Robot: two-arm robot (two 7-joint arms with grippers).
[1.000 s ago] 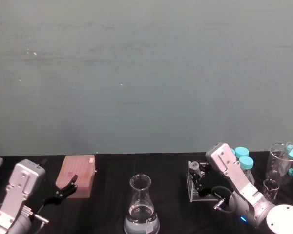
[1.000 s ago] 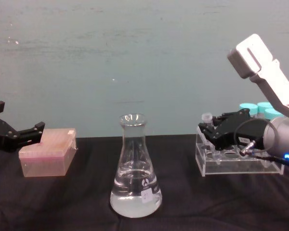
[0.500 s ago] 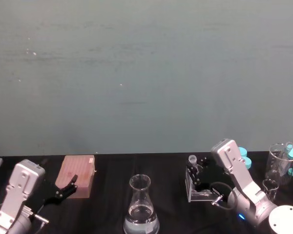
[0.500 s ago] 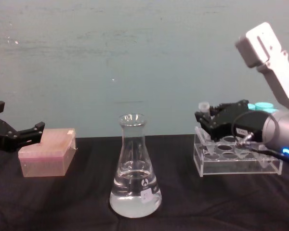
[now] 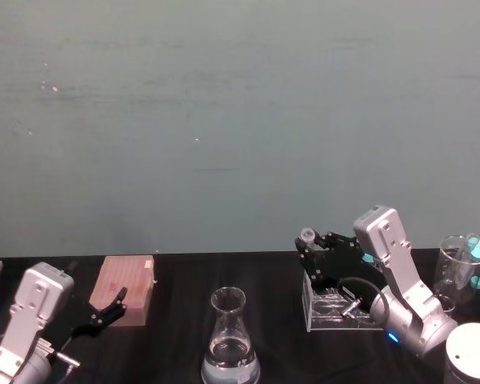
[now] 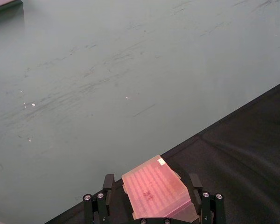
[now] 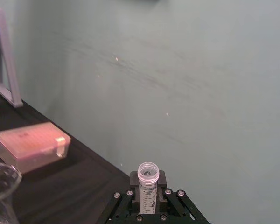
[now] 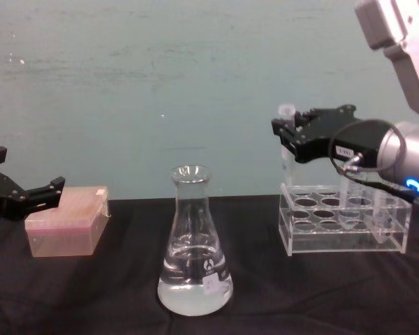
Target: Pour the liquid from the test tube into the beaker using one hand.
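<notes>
**A:** Black worktop point(image 8: 91, 300) right across the front, pale wall behind. The biggest thing on it is the beaker point(image 8: 194, 258), upright at front centre.

**B:** To its right is the clear rack point(image 8: 346, 227), flat on the worktop and well apart from the beaker. Far left, there's the pink box point(image 8: 64, 230).

**A:** On to the arms. The right claw point(image 8: 290, 136) hangs above the rack's left end, and it's clamped on the test tube point(image 8: 287, 110).

**B:** Gripped round the middle, yes. The tube is upright, its open rim pokes out above the claw, and that rim sits higher than the beaker's lip. The tube's lower end is above the top of the rack.

**A:** And the left claw point(image 5: 110, 308)?

**B:** Low on the left, spread wide and holding nothing. Its tips are just beside the pink box, but I can't tell whether they touch it.

**A:** What about the liquid point(image 8: 194, 293)?

**B:** There's a clear pool in the beaker's wide base. Whether any is inside the test tube, I can't tell.
</notes>
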